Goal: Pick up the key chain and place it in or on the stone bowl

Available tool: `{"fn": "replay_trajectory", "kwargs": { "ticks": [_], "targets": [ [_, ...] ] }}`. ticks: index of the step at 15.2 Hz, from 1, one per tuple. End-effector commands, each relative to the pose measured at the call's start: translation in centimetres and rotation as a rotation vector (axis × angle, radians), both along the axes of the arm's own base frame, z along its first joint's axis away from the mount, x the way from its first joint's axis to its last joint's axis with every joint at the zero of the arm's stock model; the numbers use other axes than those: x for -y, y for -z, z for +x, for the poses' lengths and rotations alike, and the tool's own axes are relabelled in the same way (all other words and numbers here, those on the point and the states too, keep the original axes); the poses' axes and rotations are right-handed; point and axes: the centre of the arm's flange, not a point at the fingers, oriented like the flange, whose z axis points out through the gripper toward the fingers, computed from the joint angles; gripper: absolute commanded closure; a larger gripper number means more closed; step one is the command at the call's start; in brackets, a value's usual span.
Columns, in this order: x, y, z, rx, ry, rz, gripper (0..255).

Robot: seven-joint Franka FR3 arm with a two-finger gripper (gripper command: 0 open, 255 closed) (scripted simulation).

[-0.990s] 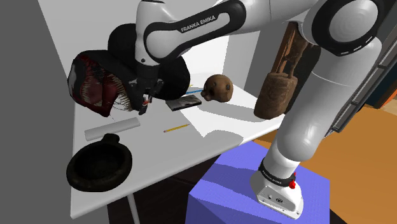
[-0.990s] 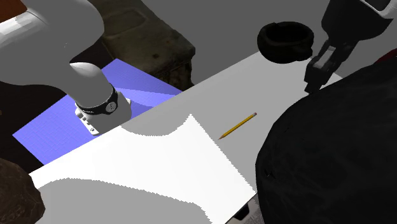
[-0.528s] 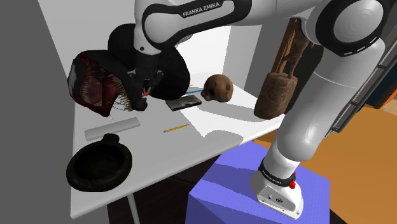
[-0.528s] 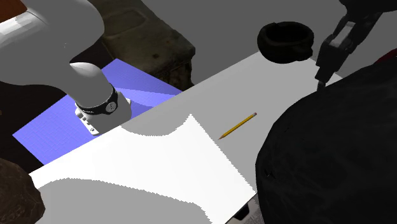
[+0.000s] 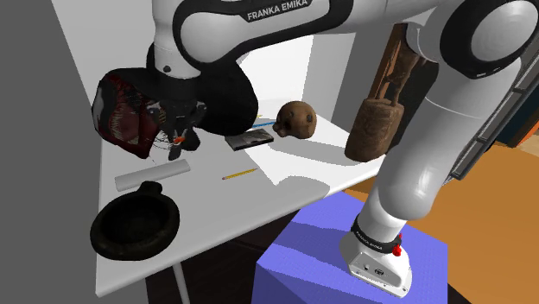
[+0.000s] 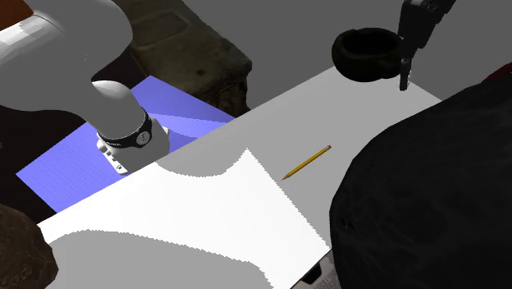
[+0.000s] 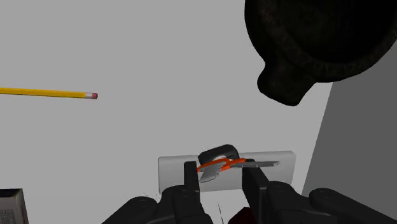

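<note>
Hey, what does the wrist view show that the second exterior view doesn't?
Wrist, not second exterior: the key chain, orange ring and all, clasped in the hand, with a pale flat bar behind it. Second exterior, not wrist: the blue stand, the arm's base, a big black object. Both: the dark bowl, the yellow pencil, the grey table.

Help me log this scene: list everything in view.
key chain: one, orange and grey, between fingers
stone bowl: one, black, table's near corner
pencil: one, yellow, mid-table
flat bar: one, light grey, near stone bowl
skull shape: one, brown, table's back
flat pad: one, dark, beside skull shape
carved figure: one, brown, shoulder view's right
mask: one, dark red, shoulder view's left
rounded bulk: one, black, beside mask
table: one, white
stand: one, blue, under arm
arm: one, white
gripper: one, black, clasping key chain
</note>
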Motion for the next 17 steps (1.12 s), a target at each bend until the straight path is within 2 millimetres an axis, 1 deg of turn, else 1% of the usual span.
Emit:
{"fn": "replay_trajectory", "kwargs": {
  "ticks": [1,11,12,17],
  "targets": [
    [-2.4,-0.1,-1.3,0.000,0.002,0.000,255],
    [-14.4,-0.8,-6.8,0.000,0.002,0.000,255],
    [-15.0,-0.9,-7.1,0.000,0.002,0.000,255],
    [-15.0,1.8,-7.1,0.000,0.002,0.000,255]
  ]
}}
